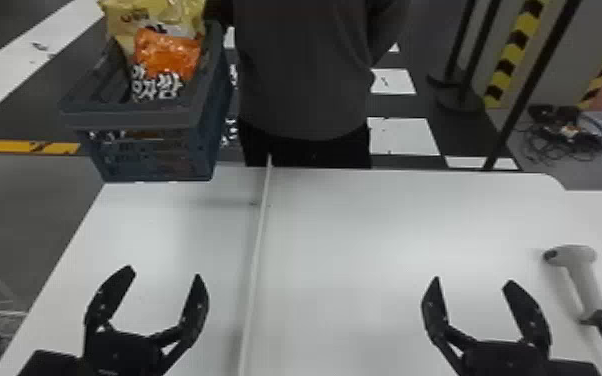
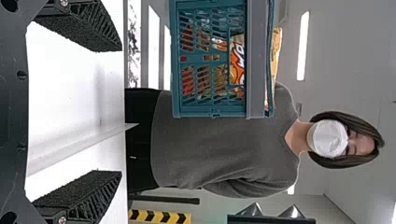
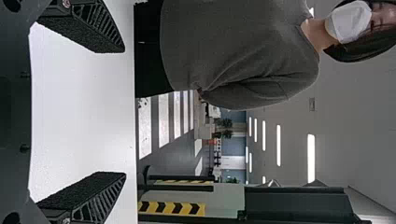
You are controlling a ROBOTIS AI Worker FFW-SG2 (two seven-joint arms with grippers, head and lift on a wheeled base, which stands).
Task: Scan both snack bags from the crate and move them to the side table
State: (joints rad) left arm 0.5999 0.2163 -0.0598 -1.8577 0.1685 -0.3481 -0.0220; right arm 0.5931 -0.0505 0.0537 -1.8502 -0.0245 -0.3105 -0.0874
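White table [image 1: 365,225], dark floor [image 1: 417,107] beyond

Crate [image 2: 255,65] w/ snack bags [image 2: 237,58]

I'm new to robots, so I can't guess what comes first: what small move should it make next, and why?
Probably just wait, left fingers and right fingers open, until the crate is set down. It seems to be held by a person, raised off the table near its far left edge, with the snack bags inside, so reaching now might knock it.
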